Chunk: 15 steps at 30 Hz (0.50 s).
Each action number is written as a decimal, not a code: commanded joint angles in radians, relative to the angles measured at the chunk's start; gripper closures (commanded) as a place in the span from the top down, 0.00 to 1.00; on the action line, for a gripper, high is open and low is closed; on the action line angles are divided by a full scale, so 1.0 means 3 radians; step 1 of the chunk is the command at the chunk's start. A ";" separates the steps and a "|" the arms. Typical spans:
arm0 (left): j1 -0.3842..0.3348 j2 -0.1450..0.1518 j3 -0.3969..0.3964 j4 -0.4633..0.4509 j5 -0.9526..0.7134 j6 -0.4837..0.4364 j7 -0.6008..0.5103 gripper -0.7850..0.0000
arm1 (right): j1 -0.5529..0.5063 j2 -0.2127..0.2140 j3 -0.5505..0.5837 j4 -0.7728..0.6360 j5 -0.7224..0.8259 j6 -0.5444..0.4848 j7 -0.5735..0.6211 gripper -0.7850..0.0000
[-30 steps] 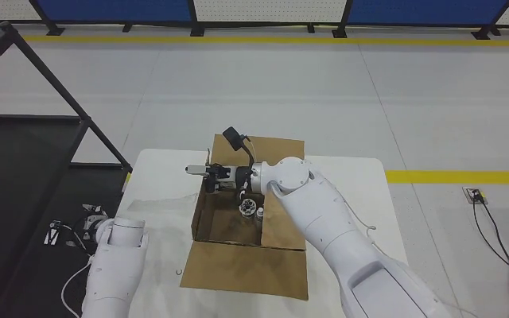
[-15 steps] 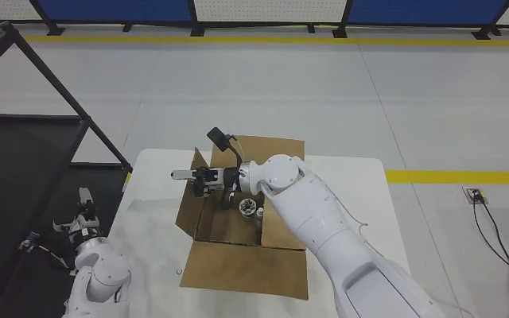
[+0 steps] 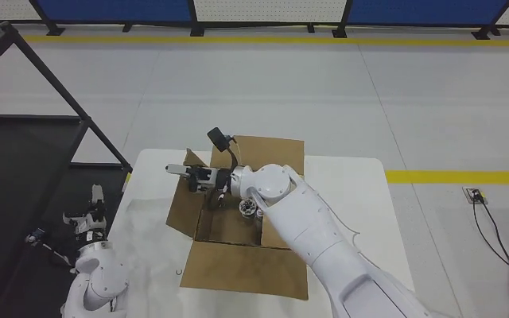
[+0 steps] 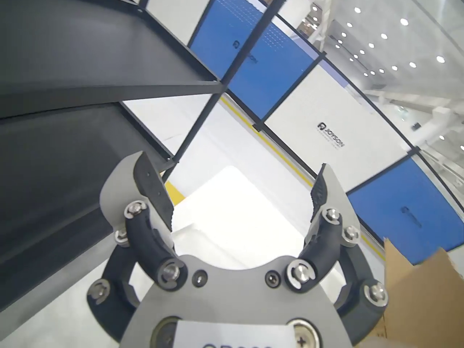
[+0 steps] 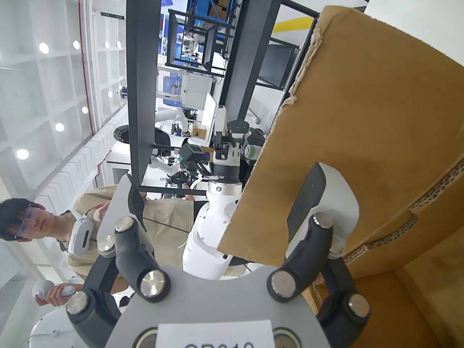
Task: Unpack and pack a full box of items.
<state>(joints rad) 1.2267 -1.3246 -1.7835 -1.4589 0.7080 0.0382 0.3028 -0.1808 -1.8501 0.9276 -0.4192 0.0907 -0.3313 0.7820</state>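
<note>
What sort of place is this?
Probably a robot test hall or lab in an industrial building: blue and white partition panels line the far side, a yellow line marks the pale floor, and an open cardboard box sits on a white table.

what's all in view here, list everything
box: one, brown cardboard, flaps open, on the table
item: one small cluster, white and black, on the box floor; too small to identify
table: one, white, under the box
rack: one, black, beside the table
panels: several, blue and white, along the far edge of the floor
line: yellow, on the floor past the table
cable: one, black, on the floor
right end effector: one, open, pushing a side flap of the box outward
left end effector: one, open, holding nothing, off the table by the rack
</note>
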 commanded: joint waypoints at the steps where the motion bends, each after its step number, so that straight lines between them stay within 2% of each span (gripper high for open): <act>1: 0.0133 0.0029 -0.0107 -0.0096 0.0056 -0.0274 -0.0124 1.00 | -0.0016 -0.0017 -0.0017 -0.0017 -0.0014 0.0030 -0.0063 1.00; 9: 0.0643 0.0124 -0.0580 -0.0550 -0.0132 -0.1127 -0.0737 1.00 | 0.0012 -0.0134 -0.0116 0.0135 -0.0024 0.0096 -0.0168 1.00; 12: 0.0765 0.0140 -0.0618 -0.0656 -0.0131 -0.1341 -0.0843 1.00 | 0.0022 -0.0189 -0.0149 0.0218 -0.0017 0.0044 -0.0242 1.00; 15: 0.0865 0.0140 -0.0575 -0.0755 -0.0125 -0.1421 -0.0878 1.00 | 0.0022 -0.0243 -0.0184 0.0302 -0.0038 -0.0026 -0.0383 1.00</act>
<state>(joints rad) 1.4781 -1.2822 -1.9641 -1.6775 0.6718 -0.3842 0.0459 -0.1740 -1.9182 0.8756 -0.3367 0.0825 -0.3331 0.6822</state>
